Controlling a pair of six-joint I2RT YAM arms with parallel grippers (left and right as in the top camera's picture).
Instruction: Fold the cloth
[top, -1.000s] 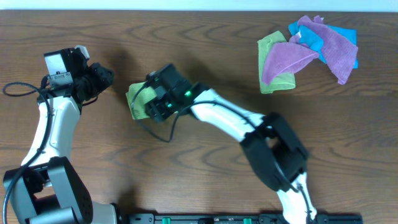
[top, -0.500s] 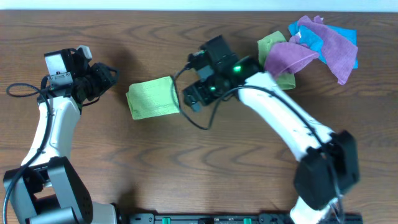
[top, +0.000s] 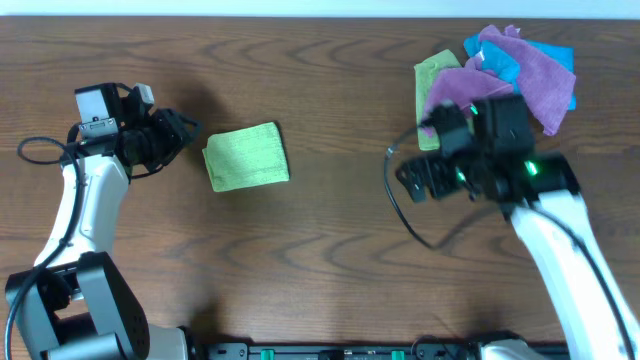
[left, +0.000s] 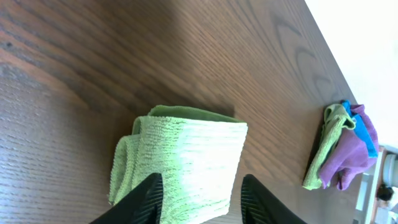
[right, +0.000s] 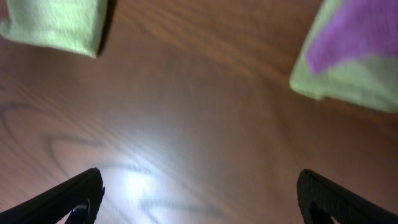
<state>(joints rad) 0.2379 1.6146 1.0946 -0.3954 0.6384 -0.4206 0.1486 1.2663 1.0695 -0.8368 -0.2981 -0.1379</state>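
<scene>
Sitting flat on the counter (top: 330, 280), the green cloth (top: 246, 156) is folded into a neat rectangle. It lies left of centre, nearer the far edge than the near one. The left wrist view shows stacked layers with a rolled fold along one side.

The left gripper (top: 190, 135) is just beside the cloth's left edge and pointed at it. Its fingers (left: 147, 199) are spread apart with nothing between them. The tips don't touch the fabric.

The right gripper (top: 412, 180) is right of centre, over bare wood and well apart from the green cloth. Its fingers (right: 78, 198) are wide apart and hold nothing. The right wrist view is blurred. It shows a corner of the green cloth at top left and the edge of the pile at top right.

The pile of spare cloths (top: 500, 75) sits near the far right corner. A light green one is at the bottom with purple draped over it, and blue and more purple lie behind. The right gripper is near the pile's near-left side, not touching it.
</scene>
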